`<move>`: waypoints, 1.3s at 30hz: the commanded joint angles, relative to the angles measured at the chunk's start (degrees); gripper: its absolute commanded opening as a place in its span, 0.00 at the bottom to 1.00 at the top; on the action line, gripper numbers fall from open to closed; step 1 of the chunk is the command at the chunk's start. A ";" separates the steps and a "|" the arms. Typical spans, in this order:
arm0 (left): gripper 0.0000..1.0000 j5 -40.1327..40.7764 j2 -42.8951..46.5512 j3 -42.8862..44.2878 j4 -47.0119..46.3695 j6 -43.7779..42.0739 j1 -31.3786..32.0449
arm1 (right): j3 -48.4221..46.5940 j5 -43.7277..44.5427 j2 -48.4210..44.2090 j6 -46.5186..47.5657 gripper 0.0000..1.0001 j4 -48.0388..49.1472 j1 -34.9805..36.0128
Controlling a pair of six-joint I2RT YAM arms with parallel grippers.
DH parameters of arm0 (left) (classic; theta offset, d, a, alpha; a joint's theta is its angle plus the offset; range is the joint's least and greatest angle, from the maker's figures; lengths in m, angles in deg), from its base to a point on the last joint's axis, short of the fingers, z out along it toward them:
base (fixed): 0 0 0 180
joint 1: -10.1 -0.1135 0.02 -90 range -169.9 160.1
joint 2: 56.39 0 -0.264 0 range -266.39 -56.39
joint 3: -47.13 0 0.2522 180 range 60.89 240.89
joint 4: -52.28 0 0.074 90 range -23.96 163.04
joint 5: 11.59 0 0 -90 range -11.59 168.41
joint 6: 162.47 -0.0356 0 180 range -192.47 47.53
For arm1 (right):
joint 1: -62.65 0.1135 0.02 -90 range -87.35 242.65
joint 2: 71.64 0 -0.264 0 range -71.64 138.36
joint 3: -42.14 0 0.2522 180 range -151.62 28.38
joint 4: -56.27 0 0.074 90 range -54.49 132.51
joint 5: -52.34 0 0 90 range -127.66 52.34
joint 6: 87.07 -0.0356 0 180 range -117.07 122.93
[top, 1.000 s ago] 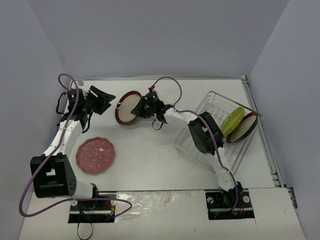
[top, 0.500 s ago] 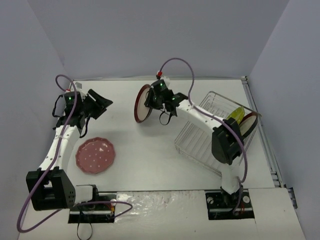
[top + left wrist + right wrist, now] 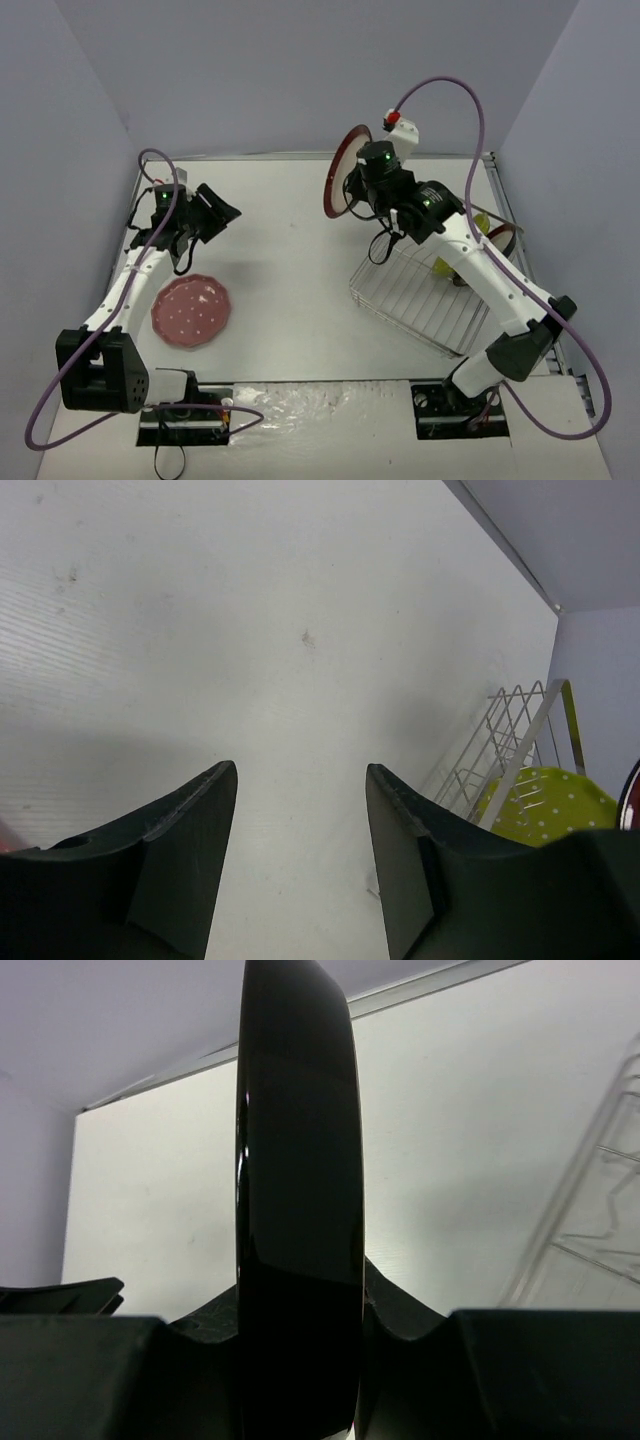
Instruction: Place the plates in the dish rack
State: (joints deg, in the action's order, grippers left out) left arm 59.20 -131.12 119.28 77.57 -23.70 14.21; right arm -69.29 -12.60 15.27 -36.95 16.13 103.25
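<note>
My right gripper (image 3: 360, 186) is shut on a dark-red-rimmed plate (image 3: 340, 172), held upright on edge high above the table's back, left of the dish rack (image 3: 410, 290). In the right wrist view that plate (image 3: 300, 1160) stands edge-on between the fingers (image 3: 400, 1310). A yellow-green dotted plate (image 3: 481, 219) and another dark-red plate (image 3: 507, 234) stand in the rack's far side, partly hidden by my right arm. The pink dotted plate (image 3: 191, 310) lies flat at the front left. My left gripper (image 3: 222, 212) hangs open and empty at the back left; its wrist view shows the gripper (image 3: 300, 770) over bare table.
The rack (image 3: 510, 730) with the yellow-green plate (image 3: 545, 805) shows at the right of the left wrist view. Grey walls close in the table on three sides. A metal rail runs along the table's right edge (image 3: 545, 330).
My right gripper has lifted the dark-red-rimmed plate off the table, turned it upright and carried it up and right toward the rack. The left arm shifted slightly right, still open.
</note>
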 commanded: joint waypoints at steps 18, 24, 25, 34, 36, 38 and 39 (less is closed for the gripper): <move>0.49 -3.02 -1.91 -1.25 -10.57 3.78 2.21 | 2.56 30.13 -9.08 -18.79 0.00 -23.16 -5.58; 0.49 -3.63 -1.67 -1.24 -10.57 3.80 2.29 | 7.37 29.87 -11.35 -16.86 0.00 -22.98 -11.52; 0.49 -3.59 -1.65 -1.31 -10.57 3.79 2.36 | 7.83 29.92 -11.30 -16.11 0.00 -22.78 -12.12; 0.49 -3.56 -1.56 -1.12 -10.57 3.64 2.87 | 11.23 29.21 -10.60 -13.27 0.00 -20.42 -16.44; 0.49 -3.68 -1.68 -1.05 -10.53 3.65 2.88 | 12.41 27.99 -10.36 -12.00 0.00 -18.75 -17.75; 0.49 -3.82 -1.89 -1.00 -10.55 3.63 2.92 | 13.61 26.81 -10.26 -11.24 0.00 -17.18 -18.95; 0.49 -3.82 -1.88 -1.03 -10.57 3.58 2.92 | 14.63 25.88 -10.33 -10.69 0.00 -16.21 -19.77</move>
State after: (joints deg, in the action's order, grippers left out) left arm 56.16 -133.75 117.27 70.83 -20.19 16.83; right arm -55.98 9.46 7.24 -49.49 -7.98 86.17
